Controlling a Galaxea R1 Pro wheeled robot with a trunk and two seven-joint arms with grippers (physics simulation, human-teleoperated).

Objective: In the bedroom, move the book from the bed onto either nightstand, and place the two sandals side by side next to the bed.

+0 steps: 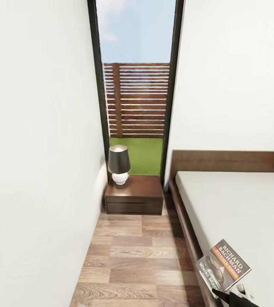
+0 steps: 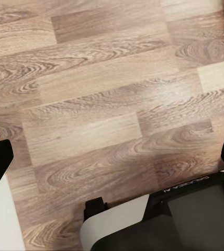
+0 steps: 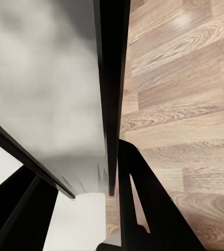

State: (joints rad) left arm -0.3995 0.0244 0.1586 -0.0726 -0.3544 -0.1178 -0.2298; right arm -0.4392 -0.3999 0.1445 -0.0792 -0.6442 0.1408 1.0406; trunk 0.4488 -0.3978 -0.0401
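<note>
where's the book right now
In the head view the book is at the lower right, held up by the right gripper over the near edge of the bed, well short of the nightstand by the window.

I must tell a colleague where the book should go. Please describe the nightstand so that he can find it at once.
Start at the tall dark-framed window in the far wall. Directly below it, between the white wall and the bed, stands the nightstand. It is a low dark brown cabinet with two drawers, carrying a lamp with a black shade and white base.
</note>
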